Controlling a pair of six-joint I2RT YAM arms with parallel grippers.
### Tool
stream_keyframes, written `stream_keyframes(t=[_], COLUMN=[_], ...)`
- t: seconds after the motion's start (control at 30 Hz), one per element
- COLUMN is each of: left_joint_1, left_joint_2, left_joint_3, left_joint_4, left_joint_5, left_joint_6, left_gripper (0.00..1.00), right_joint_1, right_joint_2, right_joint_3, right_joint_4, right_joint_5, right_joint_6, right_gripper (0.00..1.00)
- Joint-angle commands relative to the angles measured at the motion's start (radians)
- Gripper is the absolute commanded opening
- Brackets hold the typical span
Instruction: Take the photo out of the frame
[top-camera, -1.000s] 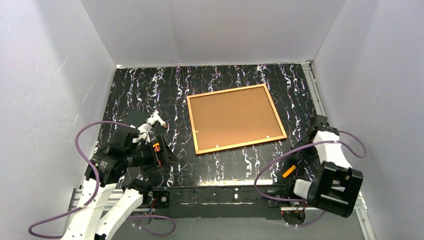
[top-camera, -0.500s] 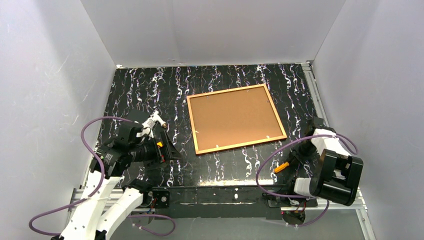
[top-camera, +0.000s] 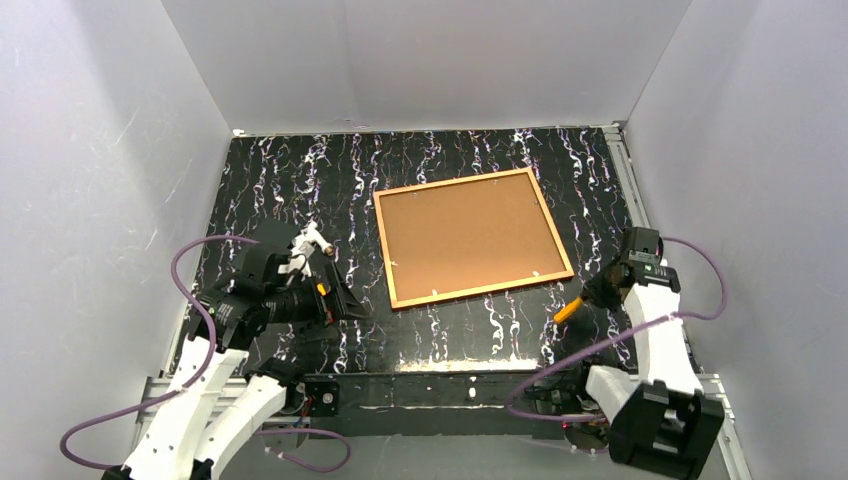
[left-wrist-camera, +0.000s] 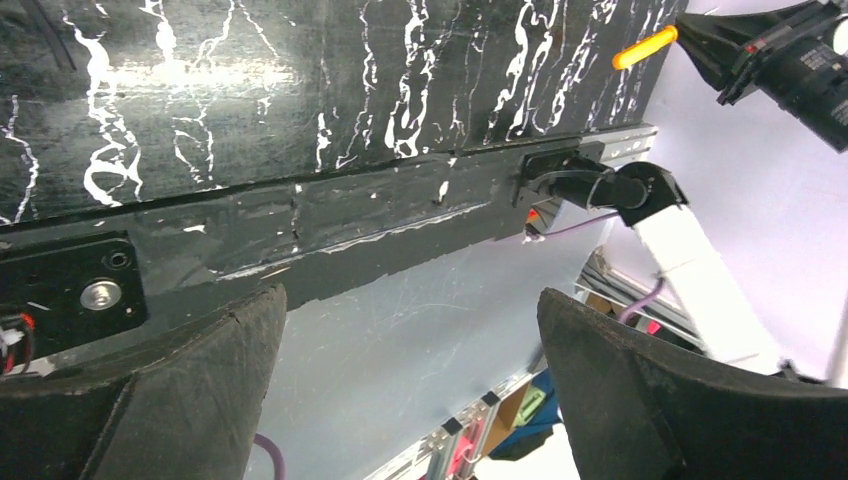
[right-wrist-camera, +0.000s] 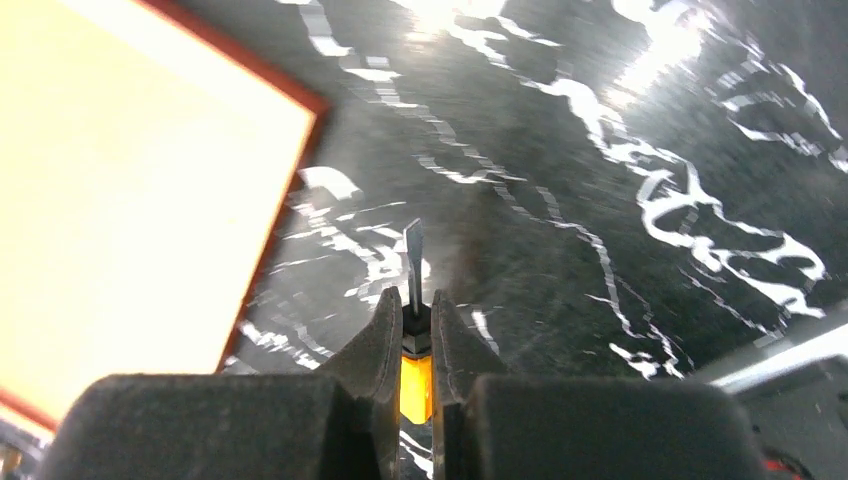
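The right pincer (right-wrist-camera: 415, 300) is clamped tight on a yellow-handled flat-blade screwdriver (right-wrist-camera: 413, 262). The handle juts forward from between the fingers and slants down toward the black, white-veined bench (top-camera: 280, 180). Whether its end touches the surface cannot be told. The tool sits just off the near right corner of the frame (top-camera: 482, 290), close to it but not touching.

The frame, a thin reddish-brown border, lies flat and face down on the right half of the bench, turned slightly out of square with the edges. The photo (top-camera: 470, 235) is still seated inside it, showing only its plain brown board back.

On the other side, the left pincer (left-wrist-camera: 405, 300) is spread wide with nothing between its fingers. It hangs near the front left of the bench, short of the frame's near left corner and apart from it. Its wrist camera looks across the bench's front edge toward the other arm and the orange-yellow handle. Purple cables (top-camera: 190, 270) loop from both arms, and pale walls (top-camera: 420, 60) enclose the bench on three sides.
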Motion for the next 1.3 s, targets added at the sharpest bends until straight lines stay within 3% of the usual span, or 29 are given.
stream_keyframes(t=[0.0, 0.17, 0.33, 0.43, 0.67, 0.77, 0.87, 0.93, 1.27], left_joint_1=[0.002, 0.002, 0.001, -0.008, -0.048, -0.095, -0.133, -0.157, -0.196], left_joint_2=[0.025, 0.037, 0.028, 0.035, 0.084, 0.124, 0.166, 0.189, 0.109], left_joint_3=[-0.041, -0.125, -0.212, -0.255, -0.308, -0.338, -0.360, -0.357, -0.390], left_joint_4=[-0.002, 0.125, 0.270, 0.356, 0.471, 0.612, 0.764, 0.828, 0.985], left_joint_5=[0.084, 0.142, 0.164, 0.172, 0.156, 0.135, 0.117, 0.105, 0.030], left_joint_6=[-0.047, -0.165, -0.307, -0.384, -0.436, -0.481, -0.517, -0.512, -0.401], left_gripper=[0.98, 0.98, 0.98, 0.98, 0.91, 0.87, 0.74, 0.72, 0.94], right_joint_1=[0.120, 0.448, 0.803, 0.927, 1.038, 1.077, 1.105, 1.112, 1.122], right_joint_2=[-0.166, -0.135, -0.052, 0.026, 0.140, 0.177, 0.198, 0.218, 0.173], right_joint_3=[0.073, 0.164, 0.187, 0.181, 0.151, 0.156, 0.140, 0.126, 0.014], right_joint_4=[0.146, 0.291, 0.471, 0.593, 0.766, 0.805, 0.859, 0.904, 1.018], right_joint_5=[-0.141, -0.384, -0.508, -0.580, -0.726, -0.753, -0.751, -0.757, -0.664], right_joint_6=[-0.146, -0.244, -0.145, -0.091, -0.025, -0.020, 0.011, 0.046, 0.189], right_gripper=[0.01, 0.01, 0.01, 0.01, 0.01, 0.01, 0.01, 0.01, 0.01])
